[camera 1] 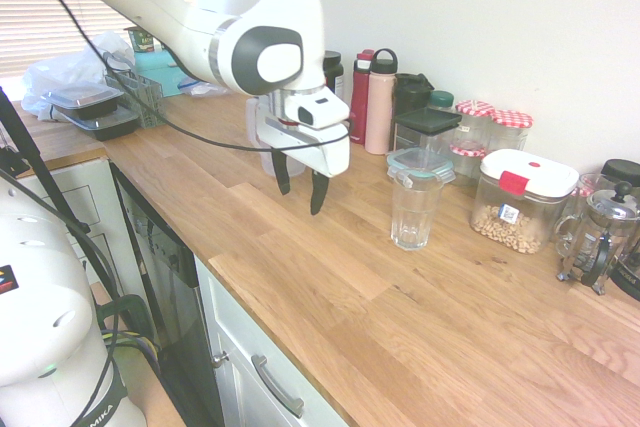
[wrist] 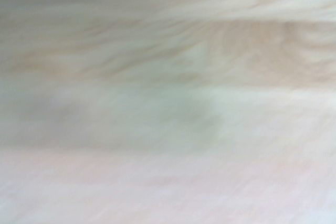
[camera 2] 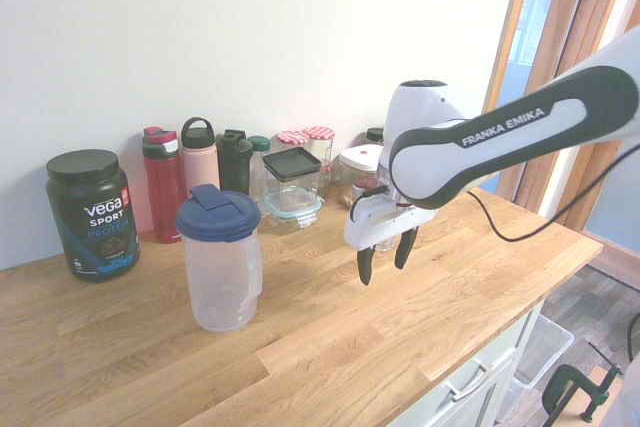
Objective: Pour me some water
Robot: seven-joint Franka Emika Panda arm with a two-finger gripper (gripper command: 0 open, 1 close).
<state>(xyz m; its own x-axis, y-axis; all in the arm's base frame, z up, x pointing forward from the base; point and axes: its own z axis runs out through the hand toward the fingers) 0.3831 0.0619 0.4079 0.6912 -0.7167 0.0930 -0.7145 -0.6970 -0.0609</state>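
Note:
A clear plastic jug with a blue lid [camera 2: 218,257] stands on the wooden counter [camera 2: 330,347]; in the first exterior view the jug [camera 1: 256,137] is mostly hidden behind the arm. A clear empty drinking glass [camera 1: 413,209] stands further along the counter. My gripper [camera 1: 300,195] hangs open and empty just above the wood, between jug and glass. From the other side the gripper [camera 2: 383,265] sits to the right of the jug and apart from it, and it hides the glass. The wrist view shows only blurred wood grain [wrist: 168,98].
Along the wall stand a red bottle [camera 1: 361,82], a pink bottle [camera 1: 379,97], lidded containers, a tub of chickpeas [camera 1: 520,202] and a French press [camera 1: 600,237]. A black protein tub [camera 2: 90,212] stands left of the jug. The counter's front edge [camera 1: 260,317] drops to cabinets.

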